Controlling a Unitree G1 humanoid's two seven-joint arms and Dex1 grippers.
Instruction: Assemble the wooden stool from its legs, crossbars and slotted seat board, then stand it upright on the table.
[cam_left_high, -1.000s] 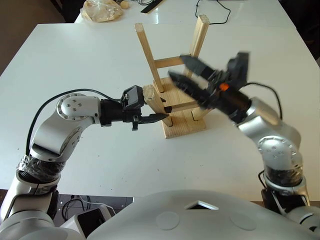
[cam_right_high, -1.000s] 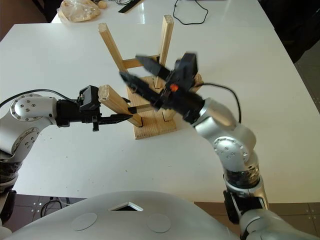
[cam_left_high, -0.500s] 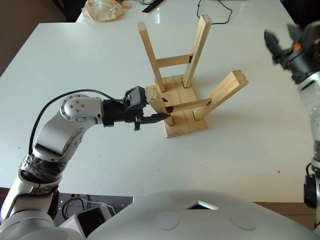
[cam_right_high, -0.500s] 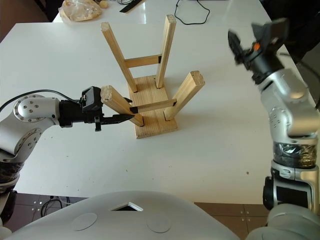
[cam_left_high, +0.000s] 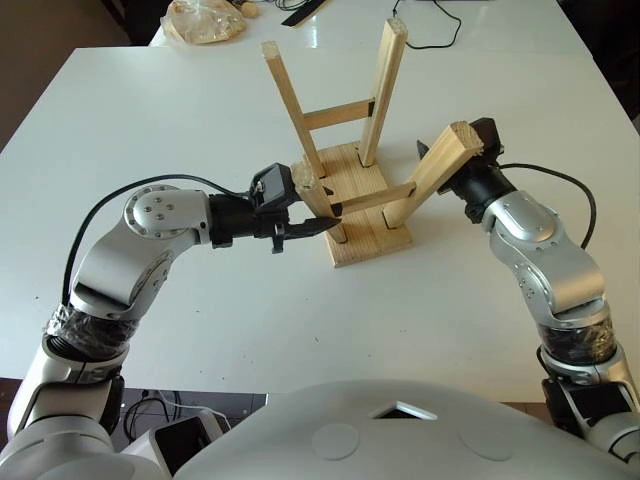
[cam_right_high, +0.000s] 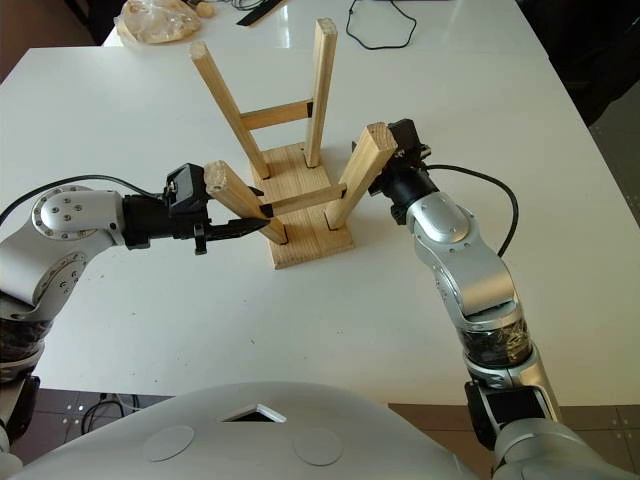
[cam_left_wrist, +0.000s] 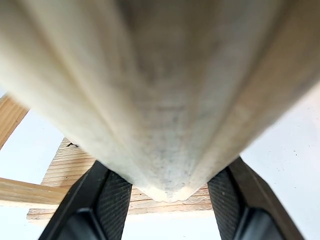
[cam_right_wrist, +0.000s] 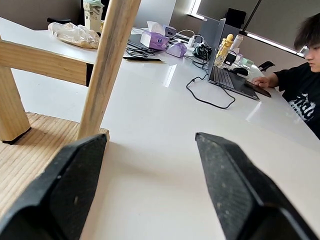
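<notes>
The wooden stool lies upside down, its slotted seat board (cam_left_high: 368, 238) flat on the white table and its legs pointing up. Two far legs (cam_left_high: 284, 100) (cam_left_high: 384, 80) are joined by a crossbar (cam_left_high: 335, 114). My left gripper (cam_left_high: 318, 222) is shut on the near-left leg (cam_left_high: 305, 186), whose wood lies between the fingers (cam_left_wrist: 112, 192) in the left wrist view. A second crossbar (cam_left_high: 375, 198) runs to the slanted near-right leg (cam_left_high: 436, 168). My right gripper (cam_right_wrist: 150, 137) is open at that leg's top end, with nothing between its fingers (cam_right_wrist: 75, 185).
A plastic bag (cam_left_high: 205, 20) and black cables (cam_left_high: 440, 15) lie at the table's far edge. A laptop (cam_right_wrist: 232, 80) and tissue boxes (cam_right_wrist: 155, 39) stand on the table behind. Bare tabletop (cam_left_high: 200, 330) stretches in front of the stool and to its right.
My right arm swung from over the stool out to the far right, then came back to the top of the near-right leg. The left gripper kept its hold on the near-left leg.
</notes>
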